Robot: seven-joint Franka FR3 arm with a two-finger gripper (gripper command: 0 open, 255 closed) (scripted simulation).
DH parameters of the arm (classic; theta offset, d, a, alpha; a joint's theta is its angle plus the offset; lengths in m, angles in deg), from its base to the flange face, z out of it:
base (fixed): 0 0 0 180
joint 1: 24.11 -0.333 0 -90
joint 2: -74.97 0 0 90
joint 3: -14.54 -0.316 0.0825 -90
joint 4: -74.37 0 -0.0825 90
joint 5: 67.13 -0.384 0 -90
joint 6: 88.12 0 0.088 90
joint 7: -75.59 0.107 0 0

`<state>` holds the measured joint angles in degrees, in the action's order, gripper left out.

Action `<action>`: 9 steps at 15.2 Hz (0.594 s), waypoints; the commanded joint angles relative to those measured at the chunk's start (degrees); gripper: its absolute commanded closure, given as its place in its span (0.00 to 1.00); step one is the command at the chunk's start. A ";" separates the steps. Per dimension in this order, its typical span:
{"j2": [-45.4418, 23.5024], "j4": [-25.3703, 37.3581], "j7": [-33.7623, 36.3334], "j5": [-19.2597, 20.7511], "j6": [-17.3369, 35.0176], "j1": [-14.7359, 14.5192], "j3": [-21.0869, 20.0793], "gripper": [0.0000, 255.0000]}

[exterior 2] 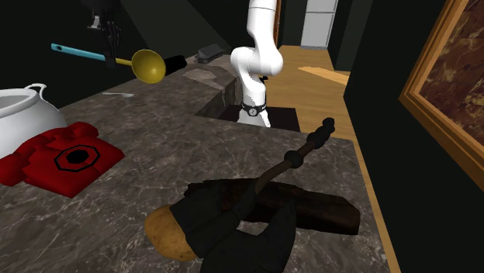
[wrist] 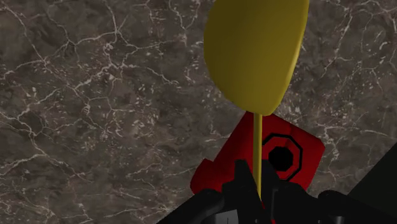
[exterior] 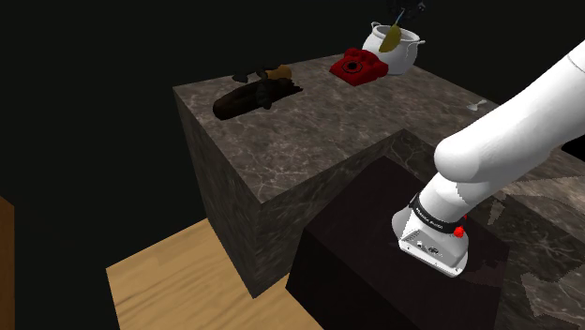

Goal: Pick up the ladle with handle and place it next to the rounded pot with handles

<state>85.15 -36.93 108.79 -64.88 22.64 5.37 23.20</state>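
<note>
Our fingers point(wrist: 243, 184) pinch the ladle point(exterior 2: 147, 66) by its stem, high in the second exterior view's upper left, likely to clear the red telephone point(exterior 2: 62, 159) beside the pot point(exterior 2: 22, 108).

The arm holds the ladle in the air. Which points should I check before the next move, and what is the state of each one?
1. Grip: the gripper clasps the thin stem of the ladle: ok.
2. Ladle lifted clear of the counter: ok.
3. Spot straight under the gripper free for setting down: not ok, the red telephone lies there.
4. Target found: the white pot stands upright beside the telephone: ok.
5. Gap between the ladle's bowl and the pot: cannot tell; in the shoulder view they overlap.
</note>
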 commanded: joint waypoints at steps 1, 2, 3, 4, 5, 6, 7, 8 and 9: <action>0.29 -0.64 -2.88 -0.14 0.43 1.10 1.67 1.00; 0.16 -0.47 -4.33 -0.25 0.41 1.64 2.54 1.00; -0.03 -0.23 -5.78 -0.38 0.39 2.18 3.41 1.00; -0.28 0.07 -7.24 -0.53 0.35 2.70 4.30 1.00; -0.59 0.44 -8.71 -0.70 0.30 3.24 5.18 1.00; -0.97 0.88 -10.19 -0.90 0.24 3.79 6.05 1.00; -1.40 1.38 -11.68 -1.13 0.16 4.33 6.92 1.00; -1.90 1.95 -13.18 -1.40 0.07 4.88 7.78 1.00; -2.46 2.59 -14.69 -1.69 -0.04 5.42 8.66 1.00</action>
<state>83.86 -35.97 95.62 -66.13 23.10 10.34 31.04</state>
